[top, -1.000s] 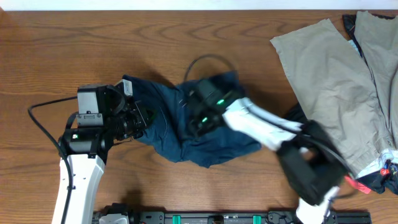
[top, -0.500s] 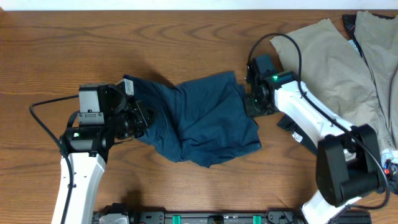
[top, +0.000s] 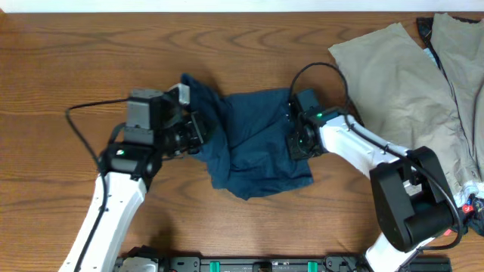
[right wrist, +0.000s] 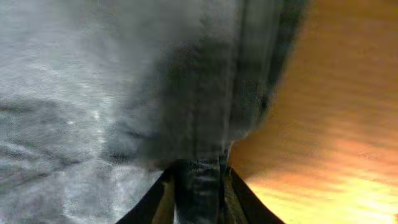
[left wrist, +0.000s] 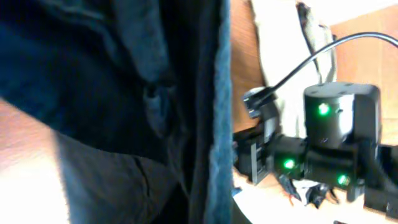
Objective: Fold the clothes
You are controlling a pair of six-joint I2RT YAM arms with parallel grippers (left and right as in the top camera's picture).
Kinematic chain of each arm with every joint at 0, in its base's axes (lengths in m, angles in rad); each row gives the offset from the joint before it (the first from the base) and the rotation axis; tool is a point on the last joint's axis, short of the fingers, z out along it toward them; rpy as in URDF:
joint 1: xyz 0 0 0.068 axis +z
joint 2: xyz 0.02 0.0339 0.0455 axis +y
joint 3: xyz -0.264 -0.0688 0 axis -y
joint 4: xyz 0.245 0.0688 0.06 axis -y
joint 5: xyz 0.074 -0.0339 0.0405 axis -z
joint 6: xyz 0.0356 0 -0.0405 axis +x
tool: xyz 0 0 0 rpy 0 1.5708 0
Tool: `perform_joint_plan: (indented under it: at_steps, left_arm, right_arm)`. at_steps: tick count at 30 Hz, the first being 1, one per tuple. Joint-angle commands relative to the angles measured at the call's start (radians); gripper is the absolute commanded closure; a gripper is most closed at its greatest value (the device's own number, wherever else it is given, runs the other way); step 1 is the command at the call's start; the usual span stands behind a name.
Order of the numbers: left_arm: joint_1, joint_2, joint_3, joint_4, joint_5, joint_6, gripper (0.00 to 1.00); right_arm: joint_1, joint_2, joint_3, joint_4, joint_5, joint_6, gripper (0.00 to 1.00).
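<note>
The navy-blue shorts [top: 253, 140] lie bunched in the middle of the table. My left gripper [top: 198, 134] is shut on their left edge, lifted and folded over toward the right; in the left wrist view the dark cloth [left wrist: 124, 93] fills the left half of the frame and hides the fingers. My right gripper [top: 296, 140] is at the shorts' right edge, and in the right wrist view its fingers [right wrist: 199, 193] are part open against the cloth [right wrist: 199, 124].
Beige garments [top: 401, 98] lie spread at the right of the wooden table [top: 91, 53], close behind my right arm. More dark and coloured cloth sits at the far right edge [top: 473, 208]. My right gripper shows in the left wrist view [left wrist: 336, 143].
My left gripper has carried the shorts' left edge rightward, folding the cloth over itself. My right gripper swung out to the shorts' right edge and is part open against it.
</note>
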Motion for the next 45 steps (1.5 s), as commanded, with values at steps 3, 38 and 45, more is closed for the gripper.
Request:
perform_joint_plan:
  at_steps: [3, 38, 45]
  left_arm:
    - [-0.123, 0.084, 0.035, 0.144, 0.013, -0.124, 0.94]
    - [-0.195, 0.261, 0.035, 0.111, -0.133, 0.035, 0.58]
    - [-0.126, 0.317, 0.035, 0.103, -0.339, 0.122, 0.23]
  right_arm:
    - [0.094, 0.028, -0.053, -0.011, -0.063, 0.08, 0.77]
    - [-0.205, -0.252, 0.17, -0.364, 0.227, 0.097, 0.35]
    - [-0.2, -0.274, 0.168, -0.367, 0.032, 0.013, 0.34]
